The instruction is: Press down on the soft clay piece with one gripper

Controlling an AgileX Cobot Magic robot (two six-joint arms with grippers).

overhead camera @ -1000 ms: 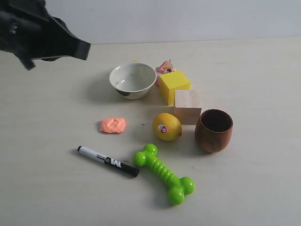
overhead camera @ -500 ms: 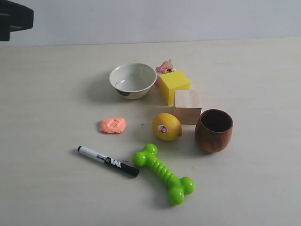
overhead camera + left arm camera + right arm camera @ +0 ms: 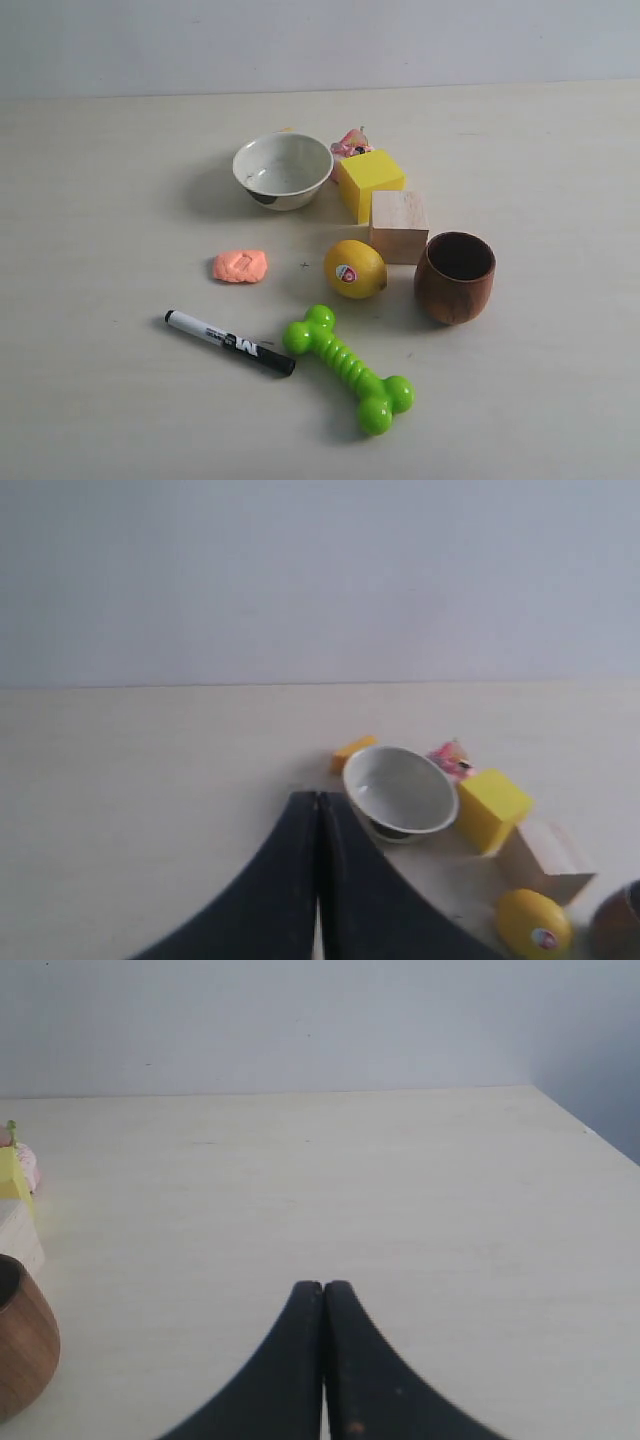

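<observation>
Behind yellow block: pink wrapper half-hidden | soft clay piece unobstructed

On my table a white bowl sits beside a yellow block, with a pink crumpled thing just behind the block. A plain wooden cube is next, flanked by a stickered lemon and a brown wooden cup. Nearest me lie a black marker and, near its tip, a green bone toy.

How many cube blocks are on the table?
2. Yellow cube block beside the white ceramic bowl; bare wooden cube block next to it, by the brown wooden cup. A small orange piece behind the bowl could be a third.
</observation>
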